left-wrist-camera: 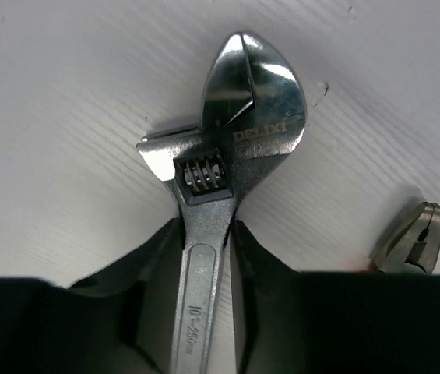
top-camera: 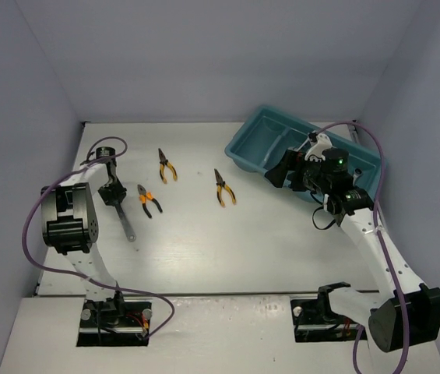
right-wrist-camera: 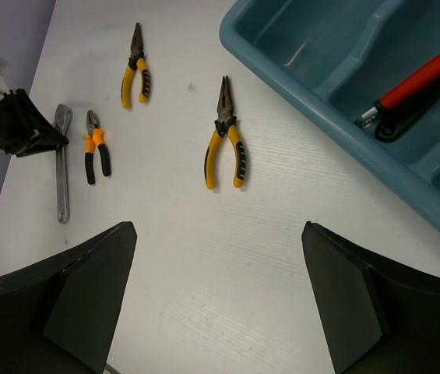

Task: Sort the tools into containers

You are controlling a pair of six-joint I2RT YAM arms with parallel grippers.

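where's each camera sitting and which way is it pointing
Top external: above and behind the bases, looking down on the table and teal tray; left arm and right arm show.
Left wrist: on the left gripper, looking down at the silver wrench it clamps; its fingers show.
Right wrist: on the open right gripper, beside the tray, facing across the table toward the wrench; its fingers show.
Shared: both wrist views catch the wrench and the small pliers beside it.

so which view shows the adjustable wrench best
Left wrist: the adjustable wrench fills it, head and worm screw sharp. Top shows just its handle under the left gripper; right wrist shows it whole but small.
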